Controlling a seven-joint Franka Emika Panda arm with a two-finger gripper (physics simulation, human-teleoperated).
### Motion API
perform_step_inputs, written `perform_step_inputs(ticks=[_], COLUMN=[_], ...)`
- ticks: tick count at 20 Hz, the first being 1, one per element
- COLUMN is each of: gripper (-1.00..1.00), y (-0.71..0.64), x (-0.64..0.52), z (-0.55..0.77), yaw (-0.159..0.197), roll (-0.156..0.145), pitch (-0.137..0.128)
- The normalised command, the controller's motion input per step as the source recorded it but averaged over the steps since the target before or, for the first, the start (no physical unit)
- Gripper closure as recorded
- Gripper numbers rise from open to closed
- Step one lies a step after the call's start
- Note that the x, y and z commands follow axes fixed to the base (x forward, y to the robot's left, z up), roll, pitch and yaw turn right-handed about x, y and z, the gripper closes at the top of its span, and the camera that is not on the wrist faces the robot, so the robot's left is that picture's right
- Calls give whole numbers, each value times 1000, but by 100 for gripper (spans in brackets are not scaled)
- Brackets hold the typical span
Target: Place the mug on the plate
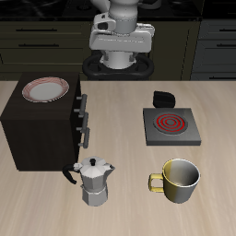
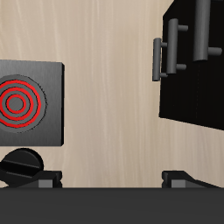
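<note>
The olive-yellow mug (image 1: 180,180) stands upright near the table's front edge, its handle pointing towards the moka pot. The plate (image 1: 45,88), white with a reddish-pink rim, lies on top of the black cabinet (image 1: 41,124). My gripper (image 1: 120,46) hangs high over the back of the table, far from both, open and empty. In the wrist view its fingertips (image 2: 39,178) stand wide apart with bare table between them. The mug and the plate are out of the wrist view.
A silver moka pot (image 1: 94,182) stands beside the mug. A square grey burner with a red spiral (image 1: 169,124) (image 2: 26,101) lies behind the mug, with a black knob (image 1: 163,98) (image 2: 22,164) behind it. The cabinet's handles (image 2: 171,48) stick out sideways.
</note>
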Motion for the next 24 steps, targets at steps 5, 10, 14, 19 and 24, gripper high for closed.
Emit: perform_step_inputs(ticks=[5,10,14,19,24], gripper=[-100,-100,-100,-100,-100], y=[85,72,170,52,158], x=[170,366,371,443,667], z=[34,109,127,58,-33], yaw=[-10,-4,37,-15,-28], roll=[-16,25,50,-10,32], pitch=[0,-4,-76,20,50])
